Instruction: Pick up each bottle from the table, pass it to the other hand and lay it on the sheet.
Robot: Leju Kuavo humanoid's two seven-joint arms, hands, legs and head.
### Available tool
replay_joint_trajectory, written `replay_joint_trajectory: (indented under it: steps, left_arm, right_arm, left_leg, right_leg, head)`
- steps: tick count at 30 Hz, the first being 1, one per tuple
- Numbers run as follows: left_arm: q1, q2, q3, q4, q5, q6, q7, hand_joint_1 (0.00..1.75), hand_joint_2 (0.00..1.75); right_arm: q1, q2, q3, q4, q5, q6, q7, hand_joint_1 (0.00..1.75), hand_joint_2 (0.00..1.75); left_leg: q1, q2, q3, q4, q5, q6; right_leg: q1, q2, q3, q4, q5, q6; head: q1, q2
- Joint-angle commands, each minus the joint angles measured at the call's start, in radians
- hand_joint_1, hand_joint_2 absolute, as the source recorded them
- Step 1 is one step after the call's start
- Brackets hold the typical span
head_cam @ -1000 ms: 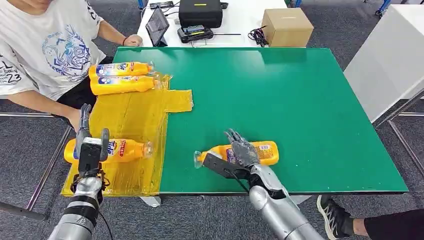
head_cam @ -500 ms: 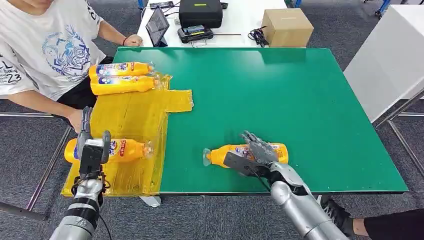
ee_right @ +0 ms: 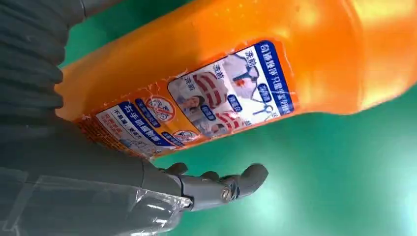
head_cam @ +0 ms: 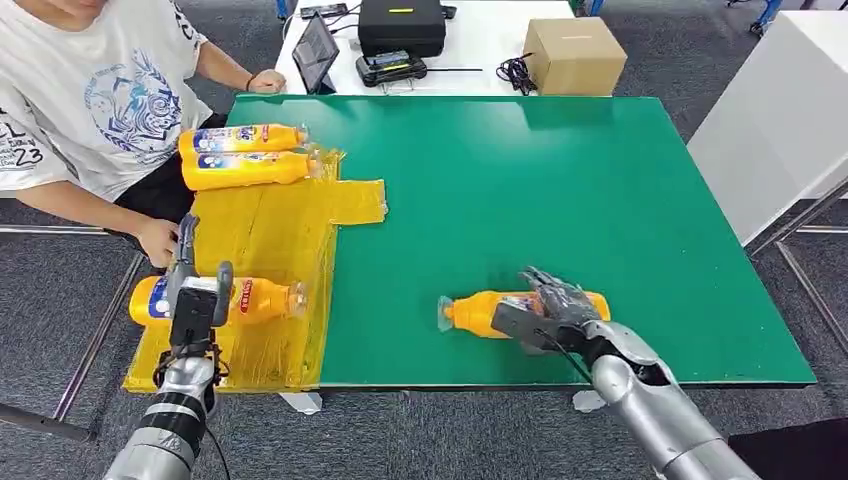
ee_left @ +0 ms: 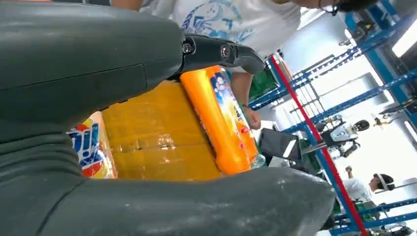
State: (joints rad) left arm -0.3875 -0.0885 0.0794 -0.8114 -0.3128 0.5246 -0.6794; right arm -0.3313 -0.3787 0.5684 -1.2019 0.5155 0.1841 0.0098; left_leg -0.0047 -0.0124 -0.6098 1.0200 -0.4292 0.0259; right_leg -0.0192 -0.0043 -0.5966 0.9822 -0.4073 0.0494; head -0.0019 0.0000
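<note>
Bottle (head_cam: 520, 309) farther right under right hand (head_cam: 551, 308)

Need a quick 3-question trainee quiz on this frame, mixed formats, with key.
1. True or false: the right hand is on a bottle lying on the green table.
2. How many bottles lie on the yellow sheet?
3. The left hand is above: A) the cardboard box B) the nearest sheet bottle C) the tablet

Key: 1 true; 2 three; 3 B
</note>
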Motion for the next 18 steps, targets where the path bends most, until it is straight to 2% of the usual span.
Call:
replay_joint_trajectory:
  steps: [1,4,8,9,10,11,12,16,18]
  left_arm:
    - [-0.061,-0.013,-0.046,0.122,0.013,-0.016,-0.019,0.00,0.00]
    - [-0.068,-0.025,-0.060,0.121,0.026,-0.021,-0.019,0.00,0.00]
    - [-0.070,-0.027,-0.062,0.124,0.026,-0.017,-0.019,0.00,0.00]
    - [-0.068,-0.025,-0.068,0.116,0.032,-0.026,-0.019,0.00,0.00]
    - [-0.069,-0.027,-0.075,0.114,0.037,-0.028,-0.019,0.00,0.00]
    - [-0.069,-0.031,-0.079,0.111,0.043,-0.027,-0.019,0.00,0.00]
    - [-0.071,-0.034,-0.085,0.108,0.046,-0.028,-0.019,0.00,0.00]
    - [-0.070,-0.046,-0.104,0.108,0.052,-0.025,-0.019,0.00,0.00]
    - [-0.071,-0.049,-0.107,0.113,0.058,-0.032,-0.019,0.00,0.00]
  right_arm:
    - [-0.059,-0.236,0.085,-0.123,-0.098,0.164,0.080,0.00,1.75]
    - [-0.098,-0.312,0.118,-0.154,-0.159,0.233,0.114,0.00,1.75]
    - [-0.101,-0.322,0.119,-0.162,-0.170,0.239,0.114,0.00,1.75]
    - [-0.111,-0.334,0.142,-0.168,-0.172,0.251,0.138,0.17,1.75]
    - [-0.120,-0.357,0.161,-0.180,-0.181,0.256,0.156,1.01,1.75]
    - [-0.130,-0.379,0.181,-0.189,-0.181,0.260,0.167,1.45,1.75]
    - [-0.137,-0.392,0.193,-0.193,-0.182,0.266,0.175,1.71,1.75]
    - [-0.162,-0.399,0.241,-0.200,-0.182,0.273,0.181,1.75,1.75]
    - [-0.182,-0.385,0.272,-0.195,-0.163,0.281,0.191,1.69,1.75]
  left_leg:
    - [-0.002,-0.002,0.000,0.000,0.000,0.000]
    - [-0.001,0.000,0.001,0.001,-0.001,-0.001]
    - [-0.001,-0.001,0.000,0.002,-0.001,-0.001]
    - [-0.001,0.000,0.000,0.001,-0.001,-0.001]
    - [-0.001,0.000,-0.001,0.001,-0.001,-0.001]
    - [0.000,0.001,0.001,0.001,-0.002,-0.001]
    - [-0.001,0.002,0.001,0.001,-0.002,-0.002]
    - [0.000,0.001,0.001,0.002,-0.002,-0.002]
    - [-0.001,0.001,0.001,0.001,-0.002,-0.001]
  right_leg:
    - [-0.002,-0.002,0.000,0.001,-0.001,-0.001]
    - [-0.001,-0.001,0.001,0.001,-0.001,-0.002]
    - [-0.001,-0.001,0.000,0.002,-0.001,-0.002]
    - [-0.001,0.000,0.001,0.001,-0.001,-0.002]
    - [-0.001,0.000,0.000,0.000,0.000,-0.001]
    - [-0.001,0.001,0.001,0.000,-0.001,-0.002]
    - [-0.001,0.001,0.001,0.001,-0.001,-0.002]
    - [0.000,0.000,0.002,0.001,-0.002,-0.002]
    - [-0.001,0.001,0.001,0.001,-0.001,-0.001]
  head:
    - [0.000,0.000]
    - [0.000,0.000]
    - [0.000,0.000]
    - [0.000,0.000]
    - [0.000,0.000]
    - [0.000,0.000]
    - [0.000,0.000]
    - [0.000,0.000]
    - [0.000,0.000]
